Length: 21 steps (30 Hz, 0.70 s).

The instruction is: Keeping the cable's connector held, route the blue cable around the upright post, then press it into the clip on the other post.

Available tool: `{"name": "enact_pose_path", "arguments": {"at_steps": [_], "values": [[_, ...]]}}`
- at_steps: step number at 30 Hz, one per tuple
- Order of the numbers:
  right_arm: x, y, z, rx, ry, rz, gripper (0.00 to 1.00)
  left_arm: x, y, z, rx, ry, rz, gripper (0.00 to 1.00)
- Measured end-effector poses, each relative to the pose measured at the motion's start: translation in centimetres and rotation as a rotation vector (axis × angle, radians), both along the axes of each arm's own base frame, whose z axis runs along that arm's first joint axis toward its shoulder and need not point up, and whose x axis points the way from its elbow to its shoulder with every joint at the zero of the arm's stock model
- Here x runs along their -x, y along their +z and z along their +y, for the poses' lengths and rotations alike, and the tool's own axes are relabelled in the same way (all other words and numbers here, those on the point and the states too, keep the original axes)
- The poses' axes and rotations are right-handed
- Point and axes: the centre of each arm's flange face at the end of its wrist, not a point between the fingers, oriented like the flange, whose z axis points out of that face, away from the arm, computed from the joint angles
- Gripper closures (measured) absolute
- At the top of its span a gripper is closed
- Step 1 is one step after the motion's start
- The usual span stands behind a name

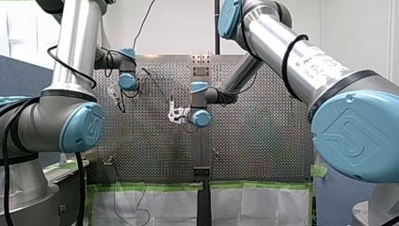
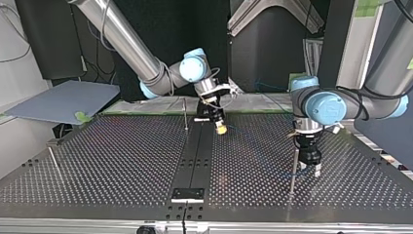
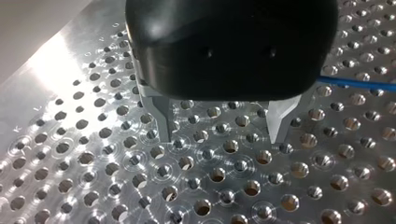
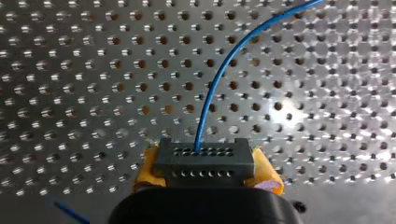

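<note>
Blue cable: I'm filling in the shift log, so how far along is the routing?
Done: my right gripper clamps the connector between yellow pads. In hand: my left gripper hangs open over the table, the blue cable beside it, ungrasped. Left: no view shows the cable round a post or in a clip, so both steps seem ahead.

I can read very little here. In the front view, my right arm's blue joint cap [image 1: 355, 136] and my left arm's blue joint cap [image 1: 87, 126] each carry an embossed logo mark. A line of small lettering runs along my right arm's silver tube [image 1: 315, 61], too faint for me to spell out. In the left wrist view, the tabletop [image 3: 28, 119] bears small engraved letters near its edge, possibly K and L.
</note>
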Motion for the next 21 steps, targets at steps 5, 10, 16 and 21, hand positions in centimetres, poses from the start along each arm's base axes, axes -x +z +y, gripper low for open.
{"name": "enact_pose_path", "arguments": {"at_steps": [5,10,16,21], "values": [[0.8,-1.7,0.6,-0.02,-0.018,0.021,1.0,0.0,0.0,0.1,0.014,-0.001,-0.003,0.02],[1.6,-3.2,1.0,-0.027,-0.042,0.028,1.0,-0.1,0.1,0.3,0.023,0.001,-0.009,0.02],[2.6,-6.9,1.8,-0.048,-0.063,0.051,1.0,-0.2,0.2,0.6,0.036,0.004,-0.022,0.02],[3.7,-11.1,3.1,-0.089,-0.091,0.095,1.0,-0.3,0.2,0.7,0.039,0.006,-0.024,0.02]]}}
